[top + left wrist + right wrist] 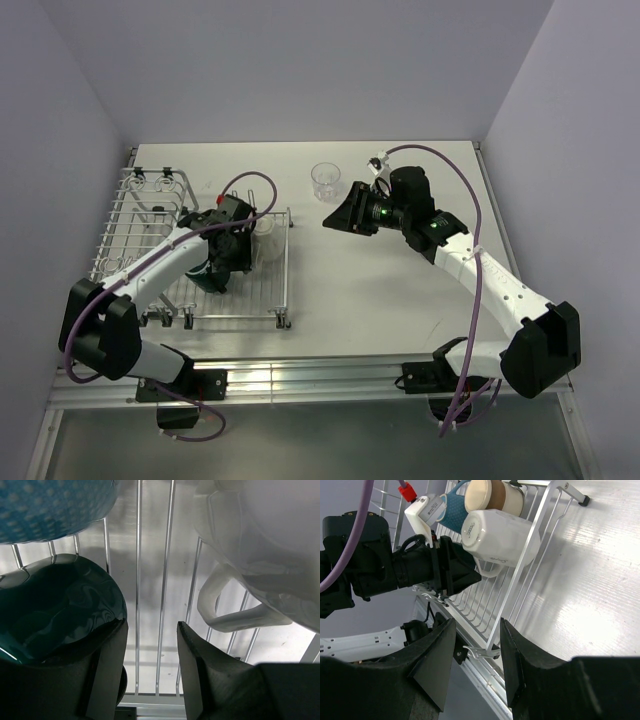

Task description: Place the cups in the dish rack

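left gripper point(152, 630): fingers parted, nothing between them, only rack wires in the gap; low inside the rack among the mugs
right gripper point(477, 625): fingers apart, empty; hangs over the table point(400, 290) at centre of the top view, right of the rack
dish rack point(255, 300): silver wire grid, low sides, left half of the top view
dark teal mug point(55, 605): glossy, lower left of the left wrist view, up against the left finger; cannot tell if it is really touching
light blue mug point(50, 505): dotted pattern, upper left of that view, just beside the teal one
white mug point(500, 530): on its side in the rack, handle down toward the wires, close to the rack's side rail
brown cup point(495, 495): pale inside, top of the right wrist view, beside the white mug
clear glass tumbler point(328, 180): upright on the table, upper middle of the top view, outside the rack, near the right gripper; not loaded
lavender cup: cannot make it out
risk 1: left gripper lifting out could drag or tip the teal mug, as the finger sits so tight to it
risk 2: the white mug lies on its curved side, so a nudge could roll it onto the rail
risk 3: the tumbler is smooth glass, so an off-centre pinch could slip or topple it
risk 4: arms could clash if the right one comes to the rack while the left is in it
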{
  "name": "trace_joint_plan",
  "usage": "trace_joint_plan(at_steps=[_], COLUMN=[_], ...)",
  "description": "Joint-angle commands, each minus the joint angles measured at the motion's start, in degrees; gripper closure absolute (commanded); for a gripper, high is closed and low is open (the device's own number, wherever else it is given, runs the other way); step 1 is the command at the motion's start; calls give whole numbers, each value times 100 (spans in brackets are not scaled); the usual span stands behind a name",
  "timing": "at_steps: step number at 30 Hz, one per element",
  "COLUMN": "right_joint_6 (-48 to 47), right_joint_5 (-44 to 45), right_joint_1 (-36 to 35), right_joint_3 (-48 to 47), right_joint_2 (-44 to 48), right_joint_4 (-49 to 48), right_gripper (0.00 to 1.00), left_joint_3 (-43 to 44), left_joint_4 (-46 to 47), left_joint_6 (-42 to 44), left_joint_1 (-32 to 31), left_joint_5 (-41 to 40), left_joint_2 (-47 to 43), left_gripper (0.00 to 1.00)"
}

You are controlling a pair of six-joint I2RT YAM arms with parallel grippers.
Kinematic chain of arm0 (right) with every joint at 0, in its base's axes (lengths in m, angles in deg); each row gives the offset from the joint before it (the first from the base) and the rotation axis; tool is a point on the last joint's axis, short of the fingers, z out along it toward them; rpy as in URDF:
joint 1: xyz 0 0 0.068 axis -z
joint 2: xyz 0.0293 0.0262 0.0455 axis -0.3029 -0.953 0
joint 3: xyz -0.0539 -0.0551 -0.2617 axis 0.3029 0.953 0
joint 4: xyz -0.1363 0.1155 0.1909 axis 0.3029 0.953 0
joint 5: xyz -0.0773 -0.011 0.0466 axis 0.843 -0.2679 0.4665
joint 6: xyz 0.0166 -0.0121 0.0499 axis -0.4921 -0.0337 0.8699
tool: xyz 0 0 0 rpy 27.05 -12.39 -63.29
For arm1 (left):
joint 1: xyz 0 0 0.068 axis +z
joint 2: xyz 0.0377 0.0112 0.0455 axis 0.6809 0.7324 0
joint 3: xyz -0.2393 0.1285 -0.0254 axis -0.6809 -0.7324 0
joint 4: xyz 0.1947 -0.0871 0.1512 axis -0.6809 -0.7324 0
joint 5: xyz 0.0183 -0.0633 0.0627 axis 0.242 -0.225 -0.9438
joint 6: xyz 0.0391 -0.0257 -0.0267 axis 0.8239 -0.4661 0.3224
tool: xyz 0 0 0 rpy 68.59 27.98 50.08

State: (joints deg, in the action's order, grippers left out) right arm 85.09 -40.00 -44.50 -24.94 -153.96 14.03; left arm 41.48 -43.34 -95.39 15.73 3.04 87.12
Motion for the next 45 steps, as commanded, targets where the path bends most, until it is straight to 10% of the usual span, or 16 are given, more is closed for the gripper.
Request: trace_joint_plan(at_steps=[1, 21, 31, 45], right_joint_6=[-116, -608, -1144, -2102], right_joint_5=[29, 1502, 3456, 3667], right_joint_1=[-29, -20, 112, -133], right_joint_3=[-39, -881, -3867, -6427], right_joint_2=[146, -161, -2999, -5241], right_joint_4=[-71, 886, 2521, 2654], right_gripper=[52, 51, 52, 53], left_joint_3=[-23, 1163, 2060, 2175], left_joint_4=[-26, -360, -430, -343], left_joint_6=[134, 178, 257, 468], left_joint_1=[55, -385, -472, -508], left_joint_5=[-107, 112, 191, 314], left_joint_2=[-30, -663, -874, -1164], left_gripper=[50, 38, 36, 33])
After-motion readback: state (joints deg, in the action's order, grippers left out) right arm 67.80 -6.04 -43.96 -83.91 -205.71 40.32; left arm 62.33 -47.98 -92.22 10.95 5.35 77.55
